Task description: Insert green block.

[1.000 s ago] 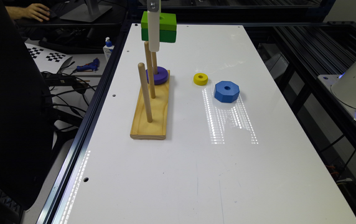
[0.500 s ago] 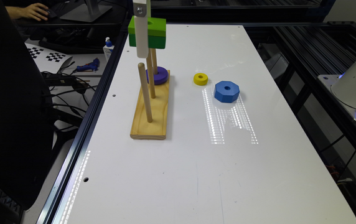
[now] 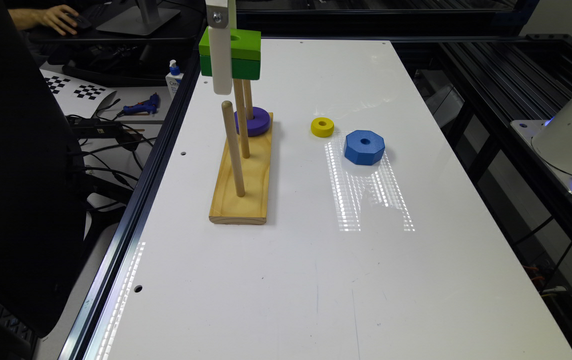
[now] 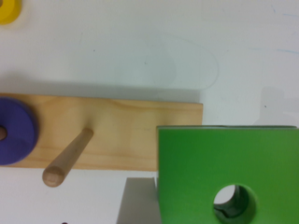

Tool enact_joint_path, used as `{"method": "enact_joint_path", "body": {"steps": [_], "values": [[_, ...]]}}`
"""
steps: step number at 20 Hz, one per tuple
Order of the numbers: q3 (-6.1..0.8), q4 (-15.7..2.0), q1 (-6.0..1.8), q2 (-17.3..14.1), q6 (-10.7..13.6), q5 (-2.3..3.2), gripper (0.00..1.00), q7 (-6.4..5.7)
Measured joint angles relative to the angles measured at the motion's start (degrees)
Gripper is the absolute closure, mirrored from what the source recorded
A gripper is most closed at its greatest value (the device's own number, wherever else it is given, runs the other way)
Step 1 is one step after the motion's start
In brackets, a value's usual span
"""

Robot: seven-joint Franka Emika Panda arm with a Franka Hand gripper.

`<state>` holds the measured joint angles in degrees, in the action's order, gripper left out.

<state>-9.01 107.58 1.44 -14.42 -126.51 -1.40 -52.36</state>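
One pincer [image 3: 222,75] clamping green block [image 3: 236,55] | aloft over pegboard [image 3: 243,185]

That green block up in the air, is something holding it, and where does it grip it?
Yes. The tool holds the green block by its sides, a white finger flat against the face nearest the exterior camera, above the pegs.

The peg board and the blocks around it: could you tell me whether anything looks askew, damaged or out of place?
Nothing stands out. The peg board lies flat with its pegs upright, the purple ring seated on one, and the green block held level above it.
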Motion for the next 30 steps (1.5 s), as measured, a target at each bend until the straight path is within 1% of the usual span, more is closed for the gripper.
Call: {"method": "enact_joint_path", "body": {"steps": [7, 11, 14, 16, 18, 20, 26, 30], "values": [[-0.03, -0.35, 0.16, -0.37, 0.06, 0.06, 1.0, -0.18], [-0.26, -0.39, 0.79, -0.37, 0.06, 0.13, 1.0, -1.11], [-0.3, -0.45, 1.42, -0.41, 0.06, 0.37, 1.0, -1.97], [-0.3, -0.44, 1.61, -1.07, -0.23, 0.62, 1.0, -2.29], [-0.29, -0.51, 1.65, -2.12, -0.97, 0.8, 1.0, -2.41], [-0.27, -0.68, 1.65, -2.75, -1.29, 0.85, 1.0, -2.42], [0.03, -0.88, 1.5, -2.85, -1.25, 1.04, 1.0, -2.41], [0.1, -0.87, 1.5, -3.38, -1.33, 1.16, 1.0, -2.41]]}}
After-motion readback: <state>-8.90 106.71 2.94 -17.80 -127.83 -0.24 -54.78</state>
